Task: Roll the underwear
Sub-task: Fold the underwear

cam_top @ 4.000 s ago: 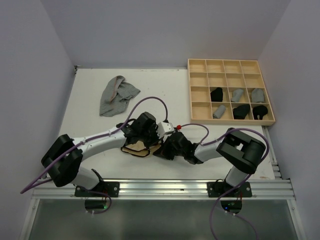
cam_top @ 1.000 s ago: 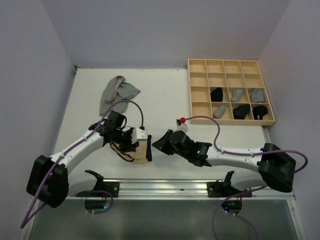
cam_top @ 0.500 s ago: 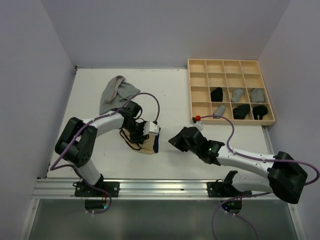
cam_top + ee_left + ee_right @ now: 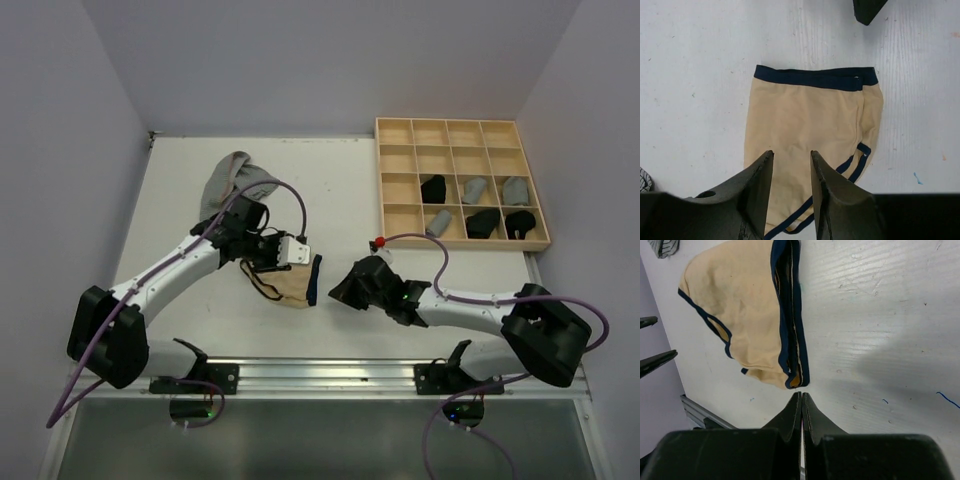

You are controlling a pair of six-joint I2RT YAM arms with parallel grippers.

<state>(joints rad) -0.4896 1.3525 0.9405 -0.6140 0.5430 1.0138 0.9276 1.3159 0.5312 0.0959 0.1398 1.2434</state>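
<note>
Drawn in toward frame centre since half a second ago: right gripper [image 4: 335,292], tips now just right of the tan underwear [image 4: 288,286]. Shifted a little up-frame over the same span: left gripper [image 4: 275,258], elbow swung out toward the lower left.

Lying flat on the white table [image 4: 340,180], left of centre in the overhead view: the tan underwear, dark waistband along its right side, dark leg trim at its left end.

From the left wrist: fingers [image 4: 760,185] parted by a narrow gap, nothing between them, poised over the leg-opening end of the garment; touching the cloth or not, cannot tell.

From the right wrist: fingers [image 4: 790,415] pressed tight together, empty, tips just short of the near waistband corner and apart from it.

Crumpled at the upper left of the overhead view, well apart from the tan piece: light grey underwear [image 4: 235,187], its lower edge behind the left arm.

At the upper right: wooden grid tray [image 4: 450,122], with six small black and grey bundles [image 4: 433,187] in its lower two rows, one per compartment.
</note>
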